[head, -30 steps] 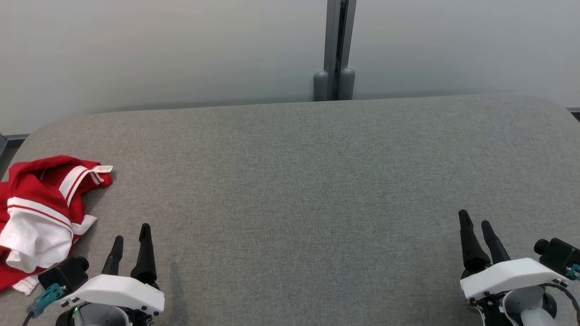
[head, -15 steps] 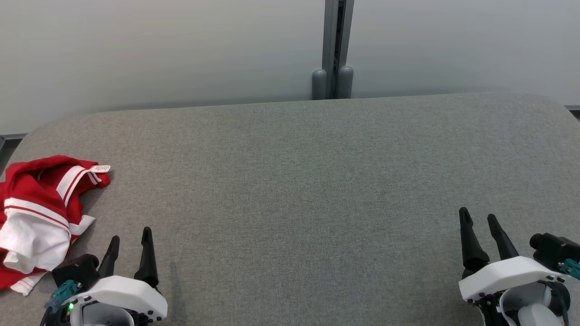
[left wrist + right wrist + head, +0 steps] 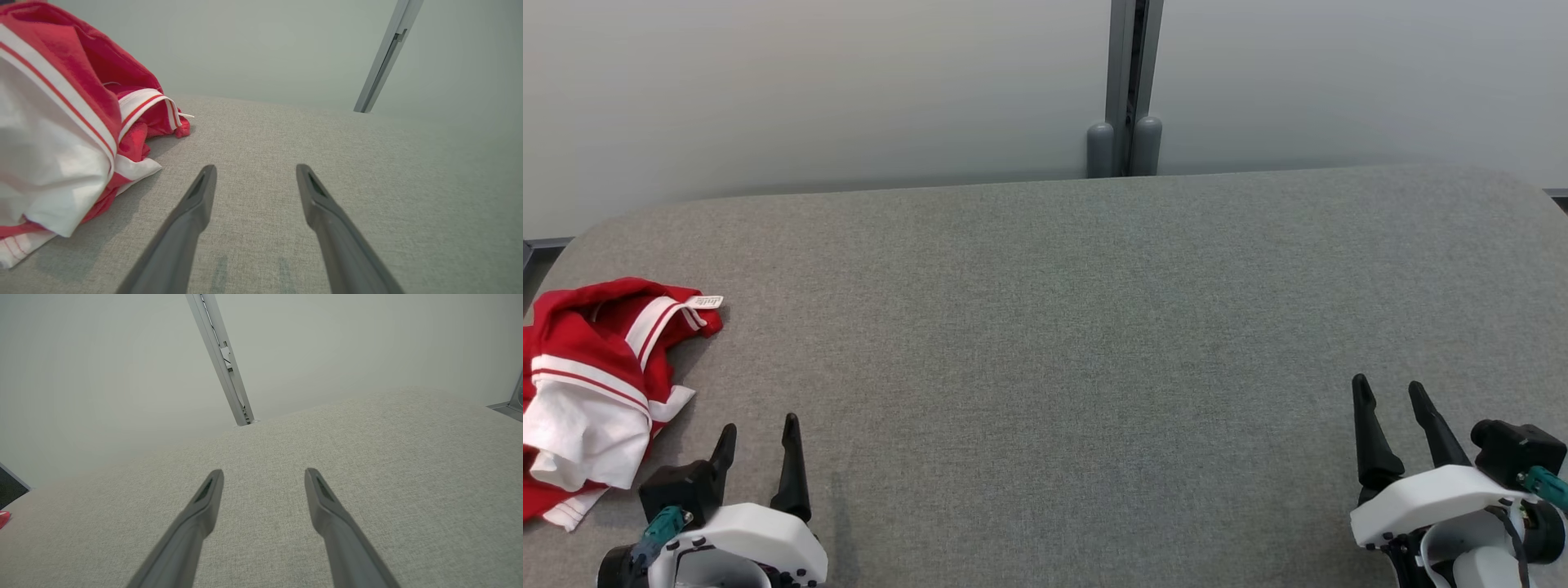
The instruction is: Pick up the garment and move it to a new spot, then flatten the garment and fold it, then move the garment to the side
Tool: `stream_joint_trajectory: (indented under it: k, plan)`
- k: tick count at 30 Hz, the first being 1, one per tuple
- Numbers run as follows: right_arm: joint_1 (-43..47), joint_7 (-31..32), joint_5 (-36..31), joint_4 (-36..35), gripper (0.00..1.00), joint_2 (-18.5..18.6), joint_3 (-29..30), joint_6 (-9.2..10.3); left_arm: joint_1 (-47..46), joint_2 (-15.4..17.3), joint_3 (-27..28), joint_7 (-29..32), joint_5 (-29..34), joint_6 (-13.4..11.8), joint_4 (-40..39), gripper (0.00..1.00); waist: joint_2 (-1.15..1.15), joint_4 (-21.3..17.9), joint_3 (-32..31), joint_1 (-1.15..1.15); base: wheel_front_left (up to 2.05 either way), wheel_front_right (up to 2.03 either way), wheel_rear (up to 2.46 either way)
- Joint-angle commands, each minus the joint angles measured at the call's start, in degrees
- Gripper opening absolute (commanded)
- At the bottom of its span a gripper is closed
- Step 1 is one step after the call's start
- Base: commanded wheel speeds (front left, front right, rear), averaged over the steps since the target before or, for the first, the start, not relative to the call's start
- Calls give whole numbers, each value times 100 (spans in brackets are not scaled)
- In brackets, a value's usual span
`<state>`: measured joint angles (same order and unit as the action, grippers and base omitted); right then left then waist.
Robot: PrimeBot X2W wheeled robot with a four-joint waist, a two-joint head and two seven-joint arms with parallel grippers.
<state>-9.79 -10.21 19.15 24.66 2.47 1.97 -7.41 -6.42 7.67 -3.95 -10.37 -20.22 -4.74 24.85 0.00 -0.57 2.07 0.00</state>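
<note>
We see the red and white garment [image 3: 592, 384] lying in a crumpled heap at the far left of the grey table [image 3: 1054, 327]. Our left gripper [image 3: 758, 425] is just beside it, not touching, with its two fingers spread apart and nothing between them. Our right gripper [image 3: 1387, 384] is well apart, at the other side, fingers spread too, holding nothing.

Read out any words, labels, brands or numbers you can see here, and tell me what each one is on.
The white tag on the red and white garment: it carries dark print, too small and blurred to read.
There is no other text to read.
</note>
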Motion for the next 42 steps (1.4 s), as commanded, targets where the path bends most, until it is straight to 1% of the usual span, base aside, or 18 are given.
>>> stream_joint_trajectory:
  k: [1, 19, 26, 33, 40, 42]
  plan:
    - [-99, -75, -132, 4, 100, 50, 23, -10, -156, 54, -19, -58, 185, -55, 5, 100, 0, -1, 5, 0, 0, 0, 0]
    - [-158, -293, -924, 153, 100, 58, 53, -11, -168, 54, -37, -268, 955, -186, 146, 100, 0, 3, 55, 0, 0, 0, 0]
    - [-185, -367, -1281, 119, 100, 60, 120, -12, -209, 22, -42, -346, 1266, -214, 208, 100, 0, 126, 106, 0, 0, 0, 0]
    - [-224, -436, -1564, 133, 100, 61, 3, -12, -266, 7, 6, -419, 1550, -262, 262, 100, 0, 509, 208, 0, 0, 0, 0]
    - [-234, -514, -1850, 229, 100, 63, -208, -9, -185, -2, 141, -485, 1793, -328, 333, 100, 0, 1174, 277, 0, 0, 0, 0]
    - [-236, -507, -1825, 248, 100, 67, -265, -8, -150, 1, 195, -485, 1786, -330, 344, 100, 0, 1384, 286, 0, 0, 0, 0]
